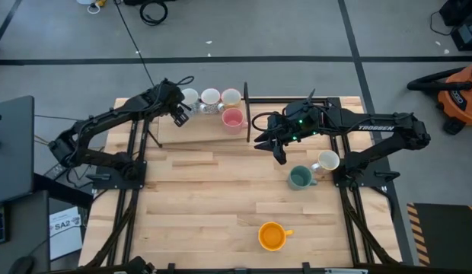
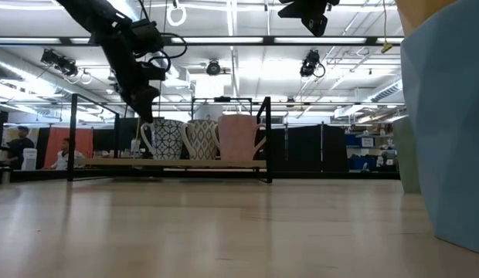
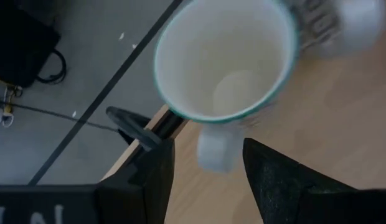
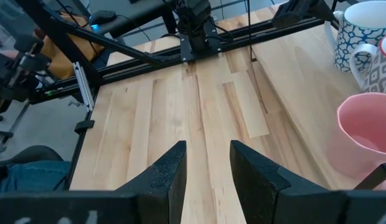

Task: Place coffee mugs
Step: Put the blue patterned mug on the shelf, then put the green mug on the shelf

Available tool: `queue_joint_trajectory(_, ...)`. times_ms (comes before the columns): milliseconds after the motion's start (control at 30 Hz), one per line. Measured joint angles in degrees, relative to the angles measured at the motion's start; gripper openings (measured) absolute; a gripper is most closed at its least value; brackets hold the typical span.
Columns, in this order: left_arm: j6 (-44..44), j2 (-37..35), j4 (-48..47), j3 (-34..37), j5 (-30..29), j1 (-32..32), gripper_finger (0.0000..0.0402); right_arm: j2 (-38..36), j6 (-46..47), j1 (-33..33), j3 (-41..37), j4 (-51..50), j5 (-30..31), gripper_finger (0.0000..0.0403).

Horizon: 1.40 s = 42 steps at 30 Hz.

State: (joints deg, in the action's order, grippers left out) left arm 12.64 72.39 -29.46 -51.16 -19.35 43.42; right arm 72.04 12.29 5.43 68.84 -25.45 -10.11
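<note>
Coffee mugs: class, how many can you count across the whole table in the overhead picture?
7. Three patterned white mugs plus a pink mug on the rear board; green mug, white mug at right; orange mug in front. Others may be hidden.

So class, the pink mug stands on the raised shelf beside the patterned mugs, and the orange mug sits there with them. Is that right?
Not quite. The pink mug does stand on the raised shelf beside the patterned mugs, but the orange mug sits alone on the table near its front edge, far from the shelf. The high view shows this.
</note>
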Motion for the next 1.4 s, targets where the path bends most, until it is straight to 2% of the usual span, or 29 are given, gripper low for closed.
queue_joint_trajectory(367, -2.48, -7.26, -3.35, 0.02, 0.09, -6.28, 0.0197, 0.01, 0.0, 0.0, 0.02, 0.0, 0.0, 0.0128)
queue_joint_trajectory(567, -4.6, -13.61, -3.47, 0.02, 0.44, -12.46, 0.0197, 0.01, 0.0, -0.01, 0.02, 0.04, 0.0, 0.0128)
queue_joint_trajectory(667, -5.58, -16.29, -3.44, 0.02, 4.46, -16.21, 0.0197, 0.01, 0.23, -0.02, 0.02, 0.05, -0.01, 0.0128)
queue_joint_trajectory(800, -9.86, -18.16, -3.29, 0.02, 13.55, -21.46, 0.0197, 0.01, 3.1, -0.04, 0.02, 0.08, -0.11, 0.0128)
queue_joint_trajectory(900, -12.59, -18.26, -3.33, 0.02, 18.28, -25.77, 0.0197, 0.01, 5.6, -0.08, 0.02, 0.07, -0.48, 0.0128)
queue_joint_trajectory(1133, -13.52, -18.0, -2.7, 0.02, 19.51, -35.6, 0.0197, 0.01, 9.19, -2.91, 0.02, 0.09, -0.52, 0.0128)
queue_joint_trajectory(1267, -13.54, -18.0, -1.17, 0.02, 19.46, -39.28, 0.0197, 0.01, 9.68, -6.69, 0.02, -0.36, -1.18, 0.0128)
queue_joint_trajectory(1400, -13.54, -18.0, 0.03, 0.02, 19.44, -41.31, 0.0197, 0.01, 11.18, -9.14, 0.02, -5.03, -0.2, 0.0128)
